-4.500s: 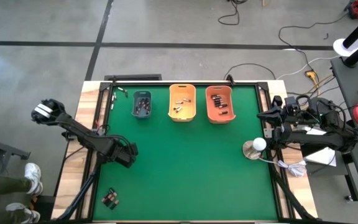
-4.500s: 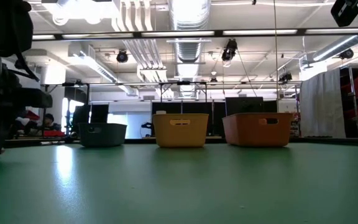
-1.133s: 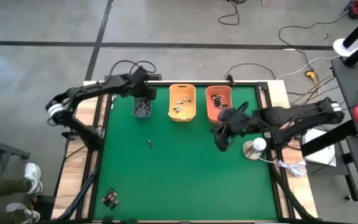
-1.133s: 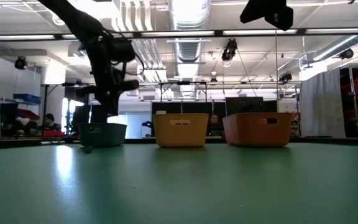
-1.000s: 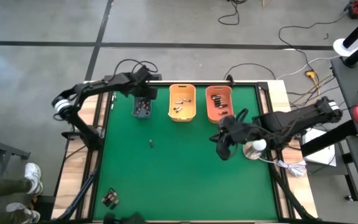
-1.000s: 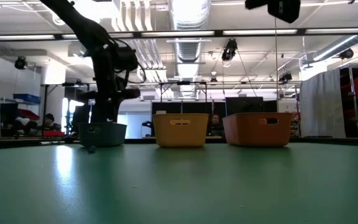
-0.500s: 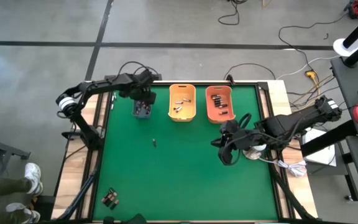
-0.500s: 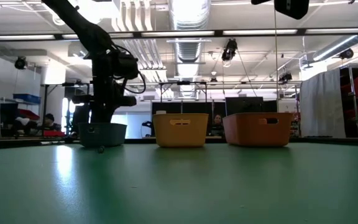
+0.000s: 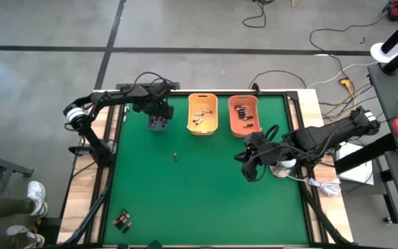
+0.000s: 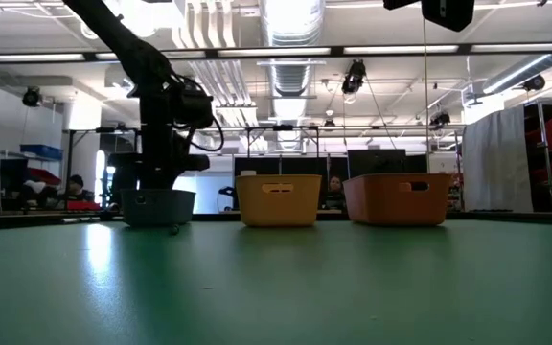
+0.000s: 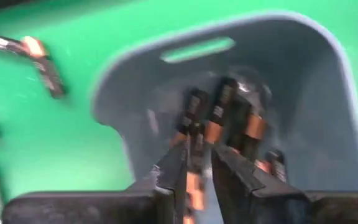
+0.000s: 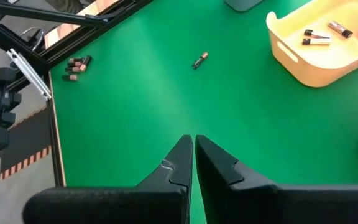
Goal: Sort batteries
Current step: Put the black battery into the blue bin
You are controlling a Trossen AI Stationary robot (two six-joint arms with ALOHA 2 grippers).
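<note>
I am holding my left tool (image 11: 197, 163) over the grey-blue bin (image 9: 158, 119), fingers slightly apart around a battery (image 11: 193, 134), to drop it among like cells, while my right tool (image 12: 193, 151) is waiting pressed together.

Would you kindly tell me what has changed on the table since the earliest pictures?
The left gripper travelled from the table's near left edge to above the grey-blue plastic bin. The right gripper swung out from the right edge over the green mat. A small dark loose battery now lies mid-mat. The yellow-orange bin, orange bin and near-corner battery cluster stayed put.
</note>
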